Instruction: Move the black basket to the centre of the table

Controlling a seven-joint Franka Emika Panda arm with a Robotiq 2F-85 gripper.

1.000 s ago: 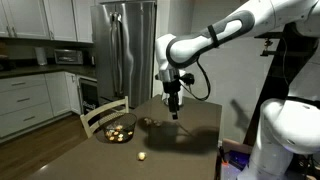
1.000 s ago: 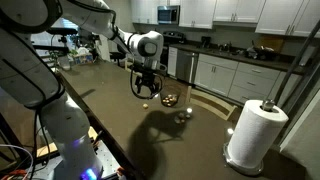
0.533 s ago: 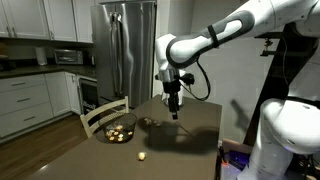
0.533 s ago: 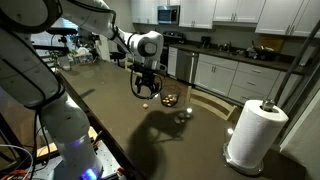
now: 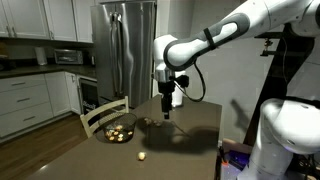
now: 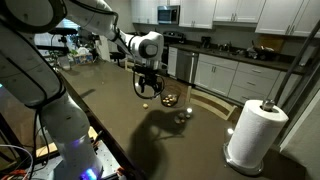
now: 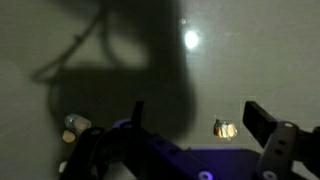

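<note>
The tool (image 5: pixel 165 112) hangs above the bench (image 5: pixel 195 140), pointing down from a white, rounded arm with a black cable looping beside it. In the wrist view its two dark fingers (image 7: pixel 258 120) stand wide apart with only bench surface and a small pale piece lying on it between them, so it grips nothing. The bench is dark brown and smooth. It is glossy enough to mirror a light as a bright spot ahead of the tool, and soft shadows fall across it.

The basket (image 5: pixel 119 130) is a small, shallow, round bowl of thin dark wire, with yellowish and pale round pieces showing through. It sits near the bench edge, off to one side of the tool and apart from it, just beside a pale wooden slat-back chair (image 5: pixel 100 118). A few small pale round pieces lie between tool and basket. A loose yellowish piece (image 5: pixel 142 156) lies on the bench, apart from both. A white paper towel roll (image 6: pixel 250 135) stands upright, well apart from the tool. A steel fridge (image 5: pixel 127 50) rises beyond the bench.
</note>
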